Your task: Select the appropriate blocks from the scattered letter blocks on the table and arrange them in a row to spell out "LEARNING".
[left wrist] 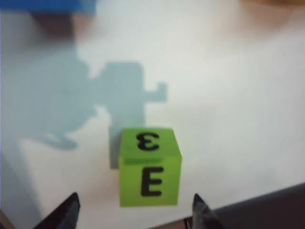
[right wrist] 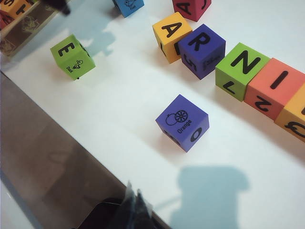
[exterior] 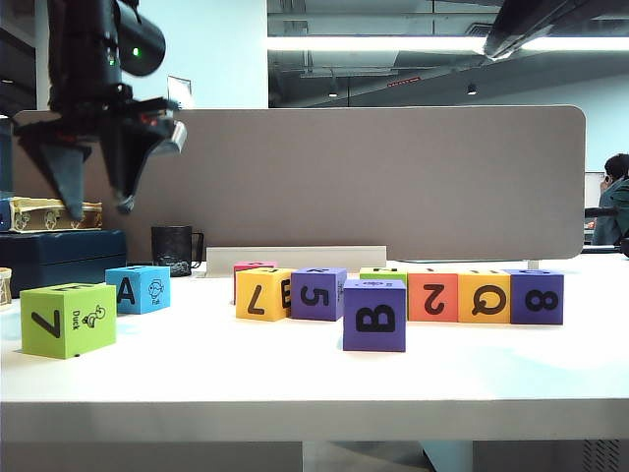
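Observation:
My left gripper [exterior: 98,202] hangs open high over the left end of the table [exterior: 295,383]. In its wrist view the left gripper [left wrist: 135,201] is empty, and the lime green E block [left wrist: 150,167] lies on the table below, between the fingertips [left wrist: 71,202]. This green block [exterior: 67,320] stands alone at front left, with a blue A block [exterior: 138,288] behind it. Further right, a row of letter blocks runs from the yellow block [exterior: 262,293] to the purple 8 block [exterior: 536,295]. My right gripper [right wrist: 136,202] is shut and empty over the table's front edge.
A purple B cube [exterior: 374,315] stands alone in front of the row; its top shows an orange drawing [right wrist: 182,122]. A grey-brown partition panel [exterior: 393,177] closes the back. A black mug [exterior: 175,249] and a dark box [exterior: 59,258] sit at back left.

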Robot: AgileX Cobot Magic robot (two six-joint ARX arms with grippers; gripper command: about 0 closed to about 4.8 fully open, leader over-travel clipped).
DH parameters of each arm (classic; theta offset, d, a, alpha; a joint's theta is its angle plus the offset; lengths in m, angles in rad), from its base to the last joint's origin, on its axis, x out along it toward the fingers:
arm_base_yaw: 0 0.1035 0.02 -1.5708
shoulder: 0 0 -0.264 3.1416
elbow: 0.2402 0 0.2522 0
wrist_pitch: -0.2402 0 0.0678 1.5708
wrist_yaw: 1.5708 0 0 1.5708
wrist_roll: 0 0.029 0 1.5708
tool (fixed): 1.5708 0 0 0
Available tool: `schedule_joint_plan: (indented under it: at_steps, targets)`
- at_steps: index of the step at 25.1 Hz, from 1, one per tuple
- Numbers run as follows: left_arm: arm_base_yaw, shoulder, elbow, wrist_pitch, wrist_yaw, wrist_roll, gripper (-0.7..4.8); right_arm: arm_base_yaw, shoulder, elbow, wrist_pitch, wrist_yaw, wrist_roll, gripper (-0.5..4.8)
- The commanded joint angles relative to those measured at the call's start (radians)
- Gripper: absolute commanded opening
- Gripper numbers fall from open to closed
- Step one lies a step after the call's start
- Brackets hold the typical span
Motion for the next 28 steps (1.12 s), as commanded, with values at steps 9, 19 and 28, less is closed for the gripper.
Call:
schedule_joint_plan:
  at_steps: [9, 19, 28]
  targets:
    - [-0.004, -0.063, -0.134, 0.046, -0.011, -0.016, 2.95, 0.001, -0.002, 0.005, 0.011, -0.009, -0.003, -0.02]
    - [-0.004, -0.064, -0.283, 0.121, -0.012, -0.029, 3.16, 0.001, -0.002, 0.004, 0.009, -0.009, -0.003, -0.02]
    - [-0.011, -0.062, -0.338, 0.175, -0.008, -0.029, 4.03, 0.001, -0.002, 0.005, 0.009, -0.009, -0.003, -0.02]
